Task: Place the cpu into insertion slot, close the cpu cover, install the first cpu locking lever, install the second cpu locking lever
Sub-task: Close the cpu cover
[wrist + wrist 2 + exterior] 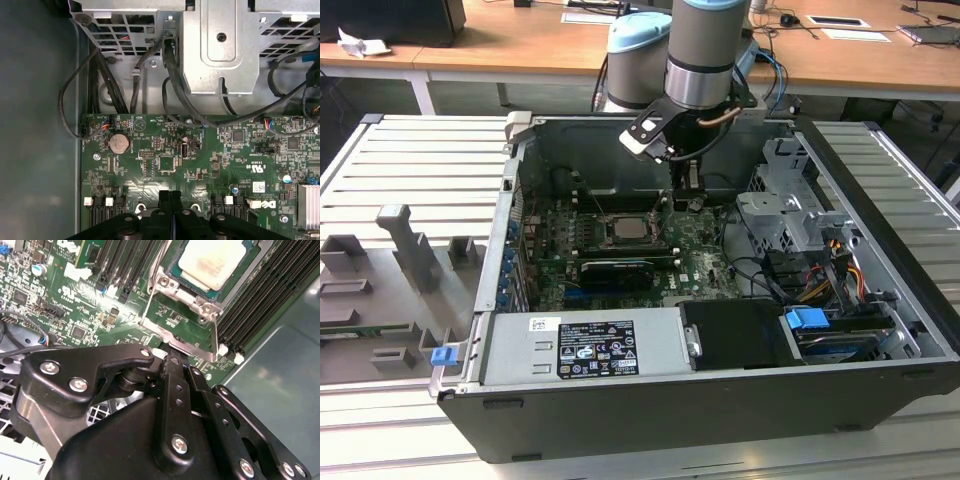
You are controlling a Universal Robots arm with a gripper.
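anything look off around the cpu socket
The cpu lies flat, but a thin locking lever on the exterior view's left of it sticks up, apparently unlatched.

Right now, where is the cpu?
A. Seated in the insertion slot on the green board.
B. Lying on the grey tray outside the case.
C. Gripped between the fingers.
A: in the second wrist view the cpu lies flat inside the metal frame on the green board, apart from the gripper.
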